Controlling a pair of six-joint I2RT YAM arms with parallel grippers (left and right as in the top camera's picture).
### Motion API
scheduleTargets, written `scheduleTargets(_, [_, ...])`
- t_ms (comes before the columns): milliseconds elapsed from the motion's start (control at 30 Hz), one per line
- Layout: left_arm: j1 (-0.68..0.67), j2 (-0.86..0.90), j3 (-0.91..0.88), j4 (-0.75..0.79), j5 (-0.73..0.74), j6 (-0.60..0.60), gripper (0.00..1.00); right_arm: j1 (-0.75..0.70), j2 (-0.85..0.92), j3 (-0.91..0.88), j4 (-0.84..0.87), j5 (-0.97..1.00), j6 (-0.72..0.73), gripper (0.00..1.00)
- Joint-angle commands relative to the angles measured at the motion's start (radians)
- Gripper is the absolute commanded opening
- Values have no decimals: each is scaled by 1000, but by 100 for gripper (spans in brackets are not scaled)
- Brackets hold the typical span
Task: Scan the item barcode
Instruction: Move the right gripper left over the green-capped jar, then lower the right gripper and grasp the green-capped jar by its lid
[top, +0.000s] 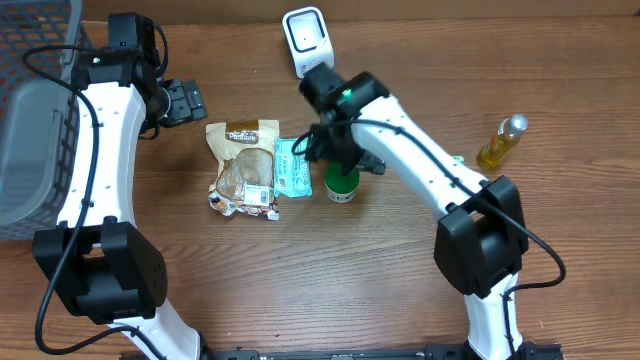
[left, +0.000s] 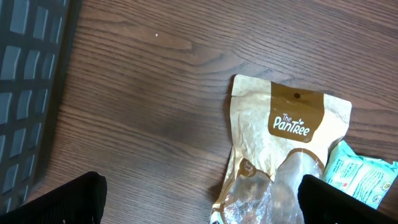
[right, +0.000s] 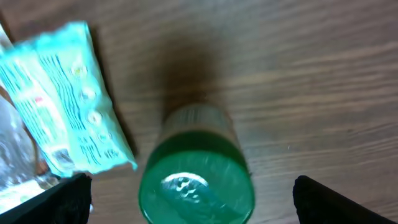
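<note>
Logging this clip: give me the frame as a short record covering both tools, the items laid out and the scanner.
left tool: open, empty, beside the brown pouch
right tool: open, above the green-capped bottle, not gripping it
teal packet: flat, between brown pouch and green-capped bottle
scanner: far side, nothing presented to it
yellow bottle: off to the right, untouched
basket: left edge

Overhead, close wrists; teal packet seemingly shared
</note>
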Motion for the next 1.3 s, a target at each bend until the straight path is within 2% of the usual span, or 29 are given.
scheduleTargets(0, [-2,-4,16,0,4,19,99,32,-24,-53,7,28,26,100])
scheduleTargets(267, [-2,-4,16,0,4,19,99,41,-24,-164,72,43,49,100])
scheduleTargets(767, [-2,-4,16,0,4,19,100,19,-24,-164,149,35,44,100])
scheduleTargets(833, [-2,-4,16,1,4,19,99,17,-24,-164,150,22,47,93])
scheduleTargets(867, [-2,-4,16,0,4,19,99,17,-24,-164,149,17,47,93])
scheduleTargets(1000, [-2,-4,16,0,4,19,100,17,-24,-164,146,13,107,92])
scheduleTargets(1133, [-2,-4,16,0,4,19,99,17,-24,-164,147,13,225,91])
scheduleTargets(1267, [-2,-4,16,0,4,19,100,17,-24,-164,150,13,234,87])
